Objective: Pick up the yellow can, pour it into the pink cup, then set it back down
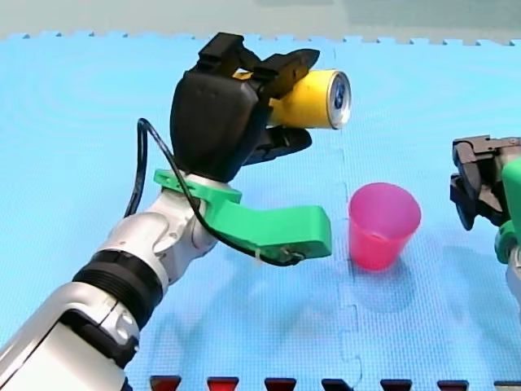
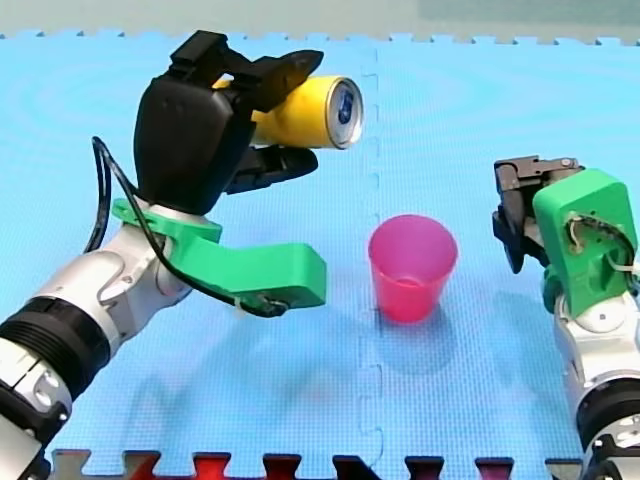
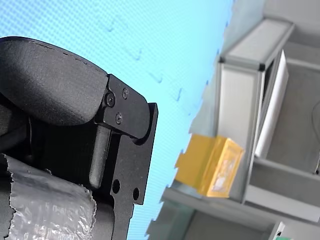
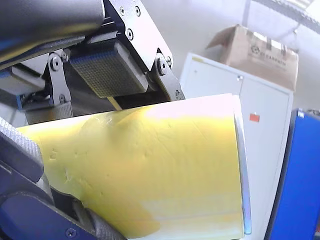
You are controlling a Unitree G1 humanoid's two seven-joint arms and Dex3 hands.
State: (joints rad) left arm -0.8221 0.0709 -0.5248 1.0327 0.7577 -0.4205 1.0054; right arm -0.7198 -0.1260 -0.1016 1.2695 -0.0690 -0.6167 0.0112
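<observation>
My left hand [image 1: 277, 102] is raised above the blue mat and shut on the yellow can [image 1: 319, 99]. The can lies on its side in the air, its silver top facing right, above and to the left of the pink cup [image 1: 383, 225]. The cup stands upright on the mat, and the can's top is not directly over its mouth. In the second wrist view the can's yellow wall [image 4: 165, 170] sits between the black fingers [image 4: 107, 70]. My right hand [image 2: 525, 215] is at the right edge, level with the cup and apart from it, holding nothing.
A blue foam mat [image 1: 81, 122] covers the whole work surface. A green bracket [image 1: 269, 228] on my left wrist juts toward the cup. The first wrist view looks off the mat at a yellow box [image 3: 212, 165] and grey shelving [image 3: 260, 100].
</observation>
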